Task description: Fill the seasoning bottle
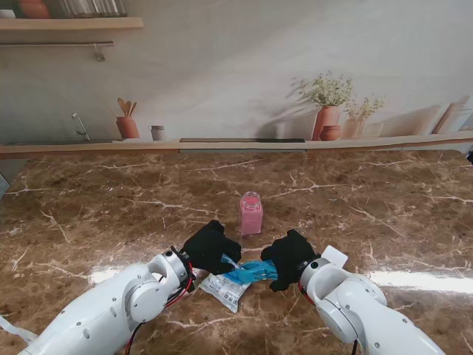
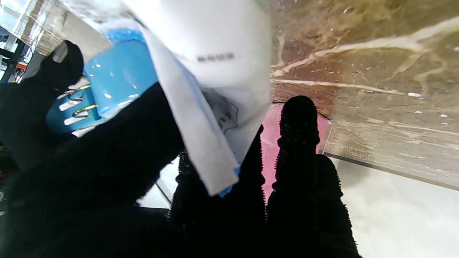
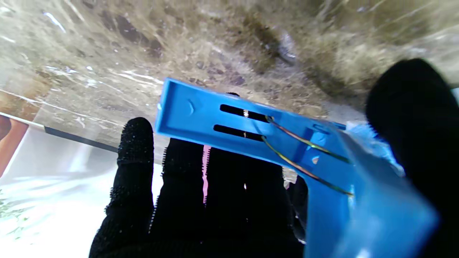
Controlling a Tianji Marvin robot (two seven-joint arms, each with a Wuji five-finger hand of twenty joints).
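Marble-patterned brown table top (image 1: 89, 222) fills the stand's view, and near its middle a clear seasoning bottle (image 1: 250, 213) with pink contents is seen standing upright, its mouth uncovered. Nearer to me than the bottle, both black-gloved hands are brought close together over a white seasoning packet (image 1: 224, 287) and a blue plastic piece (image 1: 255, 271) (what kind of tool it is cannot be told, though slots are cut through its flat part).

The left hand (image 1: 210, 246) is seen clasped on the packet: in the left wrist view the white packet (image 2: 211, 82), printed with small dark lettering, is pinched against the gloved fingers (image 2: 299, 143), and the blue piece (image 2: 114, 82) lies just beside it. The pink of the bottle (image 2: 270, 143) is glimpsed between those fingers, farther off.

The right hand (image 1: 288, 257) is seen part open around the blue piece, which reaches from it toward the left hand. In the right wrist view the slotted blue piece (image 3: 251, 132) is laid across the fingers (image 3: 134, 154), and the thumb (image 3: 412, 118) stands off to the right.

Along the back wall a ledge (image 1: 236, 145) is seen, bearing a terracotta pot of wooden utensils (image 1: 127, 122) and potted plants (image 1: 329, 107).
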